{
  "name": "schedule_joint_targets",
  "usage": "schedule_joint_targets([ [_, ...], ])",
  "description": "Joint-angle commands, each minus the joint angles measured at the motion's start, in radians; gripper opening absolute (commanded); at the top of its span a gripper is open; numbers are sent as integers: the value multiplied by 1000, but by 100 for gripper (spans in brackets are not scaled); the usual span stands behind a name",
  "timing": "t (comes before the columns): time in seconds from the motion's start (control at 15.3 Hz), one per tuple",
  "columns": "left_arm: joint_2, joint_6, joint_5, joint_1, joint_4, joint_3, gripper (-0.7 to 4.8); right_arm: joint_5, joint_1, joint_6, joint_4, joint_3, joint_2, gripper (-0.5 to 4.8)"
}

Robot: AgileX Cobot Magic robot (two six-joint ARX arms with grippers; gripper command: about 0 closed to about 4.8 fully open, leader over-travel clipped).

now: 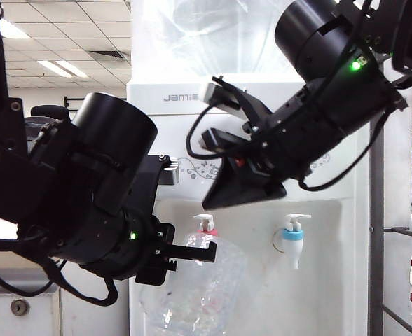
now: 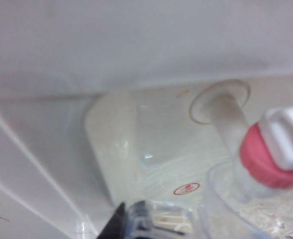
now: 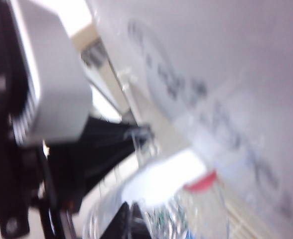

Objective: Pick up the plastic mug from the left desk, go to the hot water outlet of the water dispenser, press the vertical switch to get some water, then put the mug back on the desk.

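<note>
Left gripper (image 1: pixel 192 255), lower centre, clamps the plastic mug (image 1: pixel 202 294) under the hot water outlet (image 1: pixel 206 234). Right gripper (image 1: pixel 216 203), jaws closed and empty, hangs just above the vertical switch (image 1: pixel 204 222). Risk: an off-centre press slips off the switch or knocks the mug rim, spilling hot water.

Left arm: reaches in from the left of the exterior view, wrist angled slightly down.
Left gripper (image 1: pixel 192 253): clamped on the mug (image 1: pixel 202 290) handle.
Right arm: comes down from upper right, wrist tilted down to the left.
Right gripper (image 1: pixel 213 115): fingers closed, holding nothing.
</note>
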Motion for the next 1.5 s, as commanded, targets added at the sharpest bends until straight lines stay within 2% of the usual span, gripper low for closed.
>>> schedule_joint_targets([
  [0.07,-6,-3,-32,3,14,1,-5,14,2,11,61,5,-5,-6],
  [0.46,-6,-3,-31,3,14,1,-5,17,2,11,74,8,62,-6],
  [1.5,-6,-3,-30,3,14,1,-5,47,2,10,-81,23,100,-6],
])
